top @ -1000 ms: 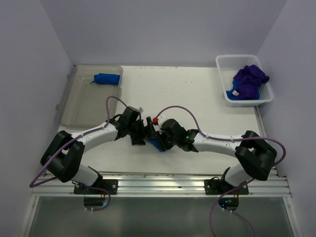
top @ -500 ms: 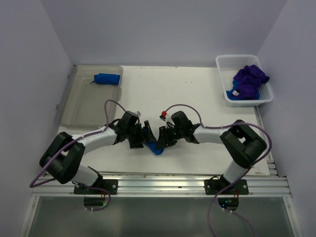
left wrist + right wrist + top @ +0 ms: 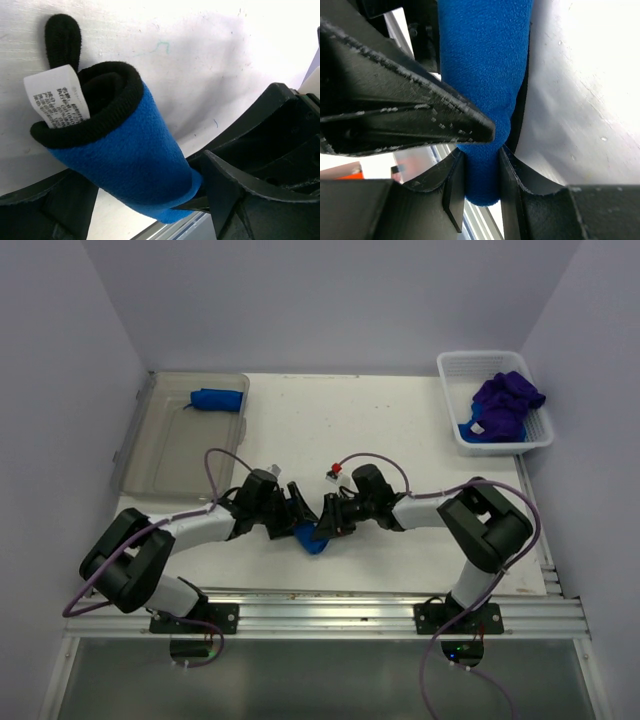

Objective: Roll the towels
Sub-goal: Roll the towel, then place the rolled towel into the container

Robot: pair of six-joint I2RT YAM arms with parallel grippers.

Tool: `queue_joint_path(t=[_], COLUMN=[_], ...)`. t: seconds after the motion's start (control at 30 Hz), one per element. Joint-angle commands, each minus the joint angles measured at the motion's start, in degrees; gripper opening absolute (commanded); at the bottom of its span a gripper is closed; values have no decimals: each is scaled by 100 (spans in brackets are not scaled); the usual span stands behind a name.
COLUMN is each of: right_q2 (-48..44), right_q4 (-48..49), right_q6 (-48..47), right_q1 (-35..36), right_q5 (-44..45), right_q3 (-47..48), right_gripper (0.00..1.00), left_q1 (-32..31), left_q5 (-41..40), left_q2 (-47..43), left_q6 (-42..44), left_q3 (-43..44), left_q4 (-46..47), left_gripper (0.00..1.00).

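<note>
Holding one blue towel (image 3: 310, 538) with the right gripper, near the front middle of the table (image 3: 400, 430). Rolled into a tight tube, with black edging and a white label (image 3: 52, 97) at the open end, as seen from the left wrist. Clamped at its narrow end by the right gripper (image 3: 480, 170), with the cloth squeezed thin between the two fingers (image 3: 520, 187). Closing around the thick of the roll with the left gripper (image 3: 145, 187), still wide open. Meeting nose to nose over the towel in the top view. Far left, in a clear bin (image 3: 165, 455): a second blue roll (image 3: 216, 399). Far right, in a white basket (image 3: 500, 447): purple towels (image 3: 505, 400) heaped beside a bit of blue cloth (image 3: 466, 430).
</note>
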Motion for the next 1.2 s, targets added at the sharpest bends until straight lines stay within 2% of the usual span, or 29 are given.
queue_joint_path(t=[0.0, 0.07, 0.33, 0.4, 0.43, 0.47, 0.57, 0.73, 0.87, 0.97, 1.07, 1.17], right_q2=[119, 155, 339, 339, 296, 226, -239, -1364, -2654, -3113, -3448, -3563], right_q4=[511, 625, 740, 679, 644, 548, -172, -1614, -2598, -2995, -3250, -3355], right_q6=[338, 417, 584, 584, 576, 532, 198, -382, -768, -831, -848, -848], right_q1=[-53, -70, -79, -79, -79, -88, -88, -298, -632, -913, -1081, -1116], right_q5=[-342, -394, -430, -412, -369, -316, 52, 396, 905, 889, 888, 915], right_q3=[-74, -92, -136, -136, -127, -109, 13, 190, 286, 365, 444, 488], right_gripper=[32, 32, 34, 42, 55, 60, 73, 78, 82, 87, 88, 88], left_q1=[-8, -61, -78, -78, -78, -78, -78, -43, 9, 237, 738, 1624], left_q5=[-357, -541, -788, -788, -797, -814, -885, -955, -1078, -1218, -1526, -1535], left_q2=[26, -19, 78, 122, 122, 113, 17, -203, -291, -405, -659, -739], left_q6=[-322, -497, -683, -683, -674, -665, -613, -411, -156, -33, 160, 389], left_q3=[-142, -220, -133, -63, -54, -10, 95, 472, 1325, 1948, 2555, 3074], left_q4=[274, 265, 108, 55, 37, -7, -104, -665, -1333, -1649, -2080, -2152], left_gripper=[80, 77, 45, 40, 38, 36, 34, 33, 33, 31, 33, 33])
